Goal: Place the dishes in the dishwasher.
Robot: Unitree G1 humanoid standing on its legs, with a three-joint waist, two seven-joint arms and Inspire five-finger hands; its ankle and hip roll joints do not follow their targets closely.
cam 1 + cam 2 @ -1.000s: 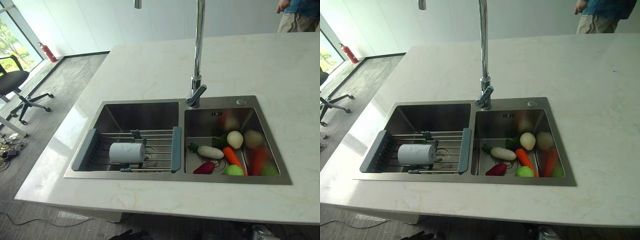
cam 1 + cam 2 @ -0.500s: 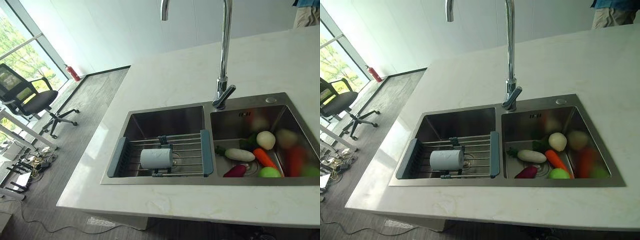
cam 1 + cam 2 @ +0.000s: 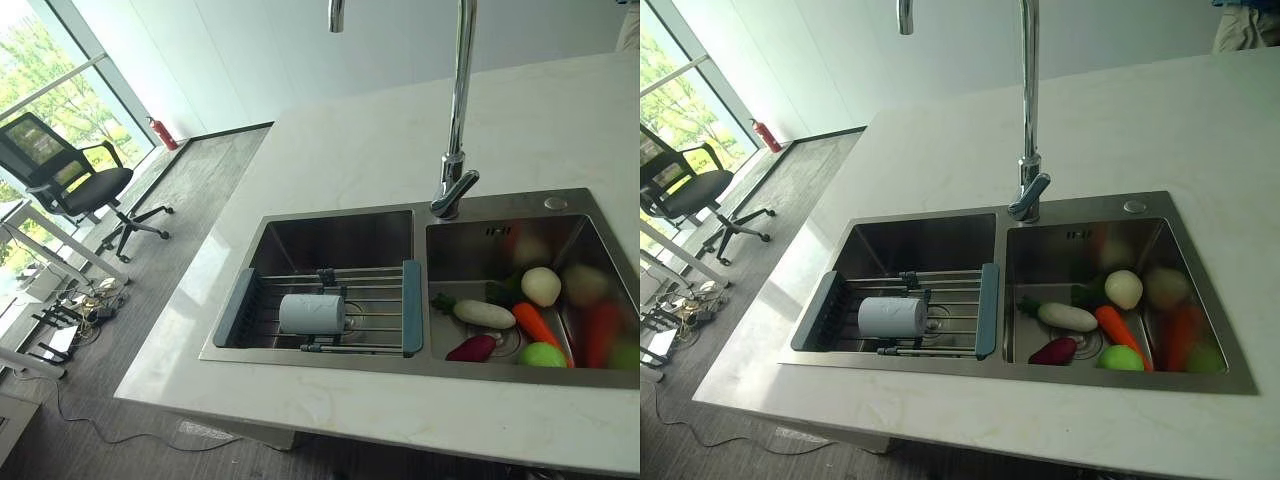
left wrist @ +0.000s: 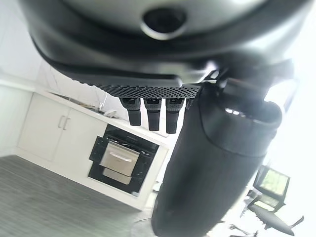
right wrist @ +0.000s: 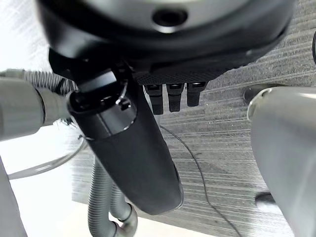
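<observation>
A white cup (image 3: 312, 313) lies on its side on a wire rack with blue-grey ends (image 3: 411, 320), which spans the left basin of a steel double sink (image 3: 330, 360). The sink is set in a pale stone counter (image 3: 360, 150). My left hand (image 4: 148, 59) is raised and points level, away from the counter, with straight fingers (image 4: 153, 116) and holds nothing. Over grey floor, my right hand (image 5: 168, 54) hangs down, its fingers (image 5: 174, 96) straight and empty.
Toy vegetables fill the right basin: a white radish (image 3: 484, 314), a carrot (image 3: 540, 324), a green ball (image 3: 542, 354). A tall faucet (image 3: 455, 150) rises between the basins. An office chair (image 3: 70, 180) stands far left. A dark built-in appliance (image 4: 118, 160) sits in white cabinets.
The whole picture has shifted: the camera swung left, bringing in more floor and the chair. The cup, rack and vegetables lie as before.
</observation>
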